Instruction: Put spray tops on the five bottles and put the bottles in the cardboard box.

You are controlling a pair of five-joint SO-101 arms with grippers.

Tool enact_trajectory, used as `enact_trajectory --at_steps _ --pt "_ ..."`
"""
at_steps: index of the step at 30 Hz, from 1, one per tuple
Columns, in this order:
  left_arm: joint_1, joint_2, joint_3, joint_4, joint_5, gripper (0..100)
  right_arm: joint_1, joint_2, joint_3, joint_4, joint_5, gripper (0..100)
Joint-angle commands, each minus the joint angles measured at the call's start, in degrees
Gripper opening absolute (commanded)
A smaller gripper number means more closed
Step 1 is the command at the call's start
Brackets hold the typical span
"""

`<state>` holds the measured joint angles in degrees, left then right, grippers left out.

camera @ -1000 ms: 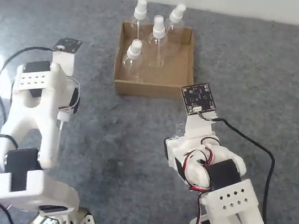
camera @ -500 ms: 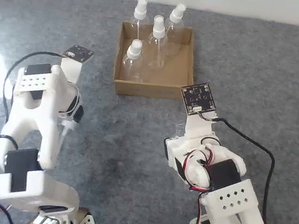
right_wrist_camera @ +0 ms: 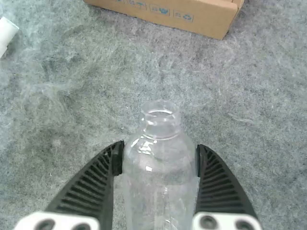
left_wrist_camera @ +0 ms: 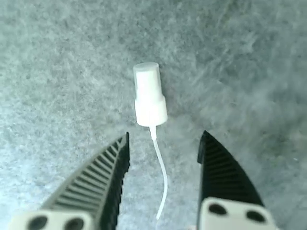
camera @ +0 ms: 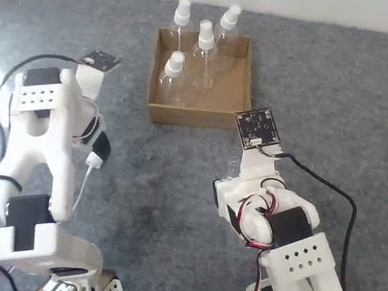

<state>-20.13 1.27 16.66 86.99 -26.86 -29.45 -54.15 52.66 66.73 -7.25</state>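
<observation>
A white spray top [left_wrist_camera: 149, 96] lies on the grey mat with its thin tube [left_wrist_camera: 162, 177] trailing toward my left gripper [left_wrist_camera: 163, 143]. That gripper hovers open just above it, one finger on each side of the tube. The high view has the spray top [camera: 94, 159] beside the left arm. My right gripper [right_wrist_camera: 159, 146] is shut on a clear bottle [right_wrist_camera: 160, 158], upright with a bare open neck, a short way in front of the cardboard box [camera: 245, 73]. Several bottles [camera: 172, 77] with spray tops fitted stand in the box.
The box's front wall [right_wrist_camera: 168, 12] is close ahead of the held bottle. The right arm [camera: 270, 221] takes up the lower right of the mat and the left arm [camera: 43, 139] the left side. Open mat [camera: 168, 178] lies between them.
The left arm has swung and lifted, and the spray top with its tube now shows more clearly on the mat beside it. The right arm and the box have not moved.
</observation>
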Motion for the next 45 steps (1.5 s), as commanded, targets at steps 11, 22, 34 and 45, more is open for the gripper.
enact_trajectory --at_steps 11,22,34,45 --pt "0.2 2.1 -3.9 4.0 -7.1 22 2.7 -2.5 -0.9 -1.2 -0.4 9.9" --pt "0.5 16.8 -15.3 3.2 -6.9 14 3.4 -2.5 -0.9 -1.3 -0.4 9.9" --pt "0.8 27.4 -21.9 3.0 -5.1 14 3.5 -2.5 -0.9 -1.3 -0.4 9.9" --pt "3.3 32.5 -25.8 7.2 -4.5 5 3.5 -2.5 -0.9 -1.3 -0.4 9.9"
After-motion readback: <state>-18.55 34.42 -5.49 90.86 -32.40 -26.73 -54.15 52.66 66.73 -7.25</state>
